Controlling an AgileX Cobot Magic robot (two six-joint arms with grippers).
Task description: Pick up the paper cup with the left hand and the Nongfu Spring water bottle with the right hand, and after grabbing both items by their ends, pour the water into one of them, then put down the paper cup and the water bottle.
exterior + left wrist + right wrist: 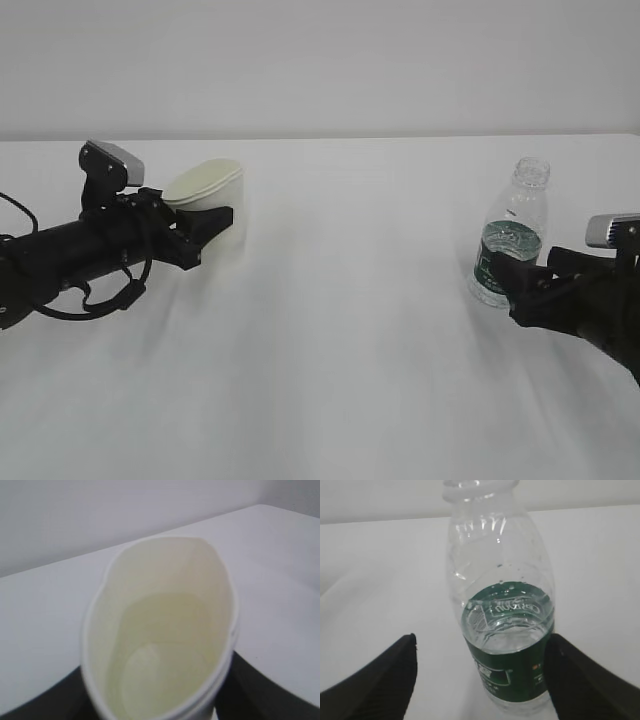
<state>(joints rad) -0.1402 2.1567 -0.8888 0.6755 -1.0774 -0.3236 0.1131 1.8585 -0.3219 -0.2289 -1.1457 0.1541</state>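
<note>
While squeezed oval at rim, paper cup (207, 203) sits between left gripper (200, 228) fingers, jaws about half open, clamped on its sides, left of table (340, 330). Cup tilted. Pale liquid pooled inside cup, seen from left wrist. Water bottle (512, 232) upright at right, uncapped, water level at green label. Right gripper (520, 285) jaws wide; left finger (380, 677) clear of bottle, right finger (580, 680) at its side, contact unclear.

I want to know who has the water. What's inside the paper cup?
The paper cup shows a pale cream inside; whether water lies in it is unclear. The water shows inside the bottle.
</note>
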